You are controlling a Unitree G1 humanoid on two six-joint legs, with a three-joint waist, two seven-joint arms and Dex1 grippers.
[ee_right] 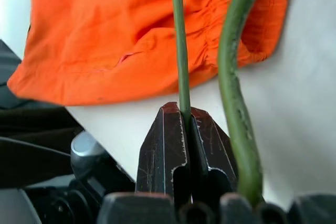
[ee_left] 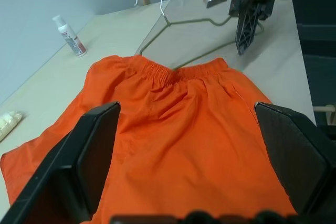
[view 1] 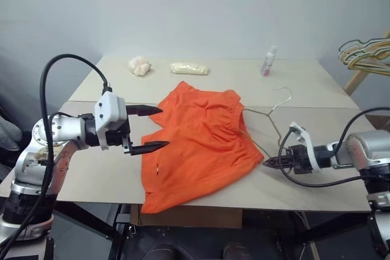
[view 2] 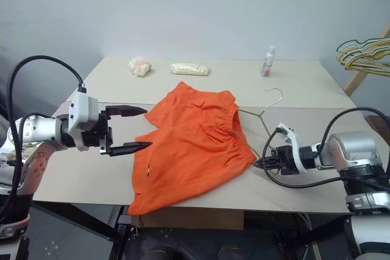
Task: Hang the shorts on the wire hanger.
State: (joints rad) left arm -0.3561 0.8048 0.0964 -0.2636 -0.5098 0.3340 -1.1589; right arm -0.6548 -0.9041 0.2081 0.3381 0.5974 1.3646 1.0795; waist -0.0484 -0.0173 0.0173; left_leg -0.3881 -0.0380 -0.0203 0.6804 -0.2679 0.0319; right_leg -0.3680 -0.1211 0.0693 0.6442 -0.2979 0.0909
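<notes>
The orange shorts [view 1: 198,144] lie flat on the table, waistband toward the right and one leg hanging over the near edge. The wire hanger [view 1: 259,112] lies to their right, its hook [view 1: 281,92] pointing away. One end of it is tucked under the waistband. My right gripper [view 1: 268,162] is low at the table's right front, shut on the hanger's wire [ee_right: 178,40], which runs from between its fingertips [ee_right: 170,124] toward the waistband. My left gripper [view 1: 162,128] hovers open over the left edge of the shorts [ee_left: 173,129] and holds nothing.
At the back of the table stand a white bottle [view 1: 268,61], a pale packet [view 1: 189,69] and a crumpled white wad [view 1: 141,65]. A bunch of coloured hangers [view 1: 365,53] hangs on a wooden stand at far right. A cardboard box [view 1: 189,214] sits under the table.
</notes>
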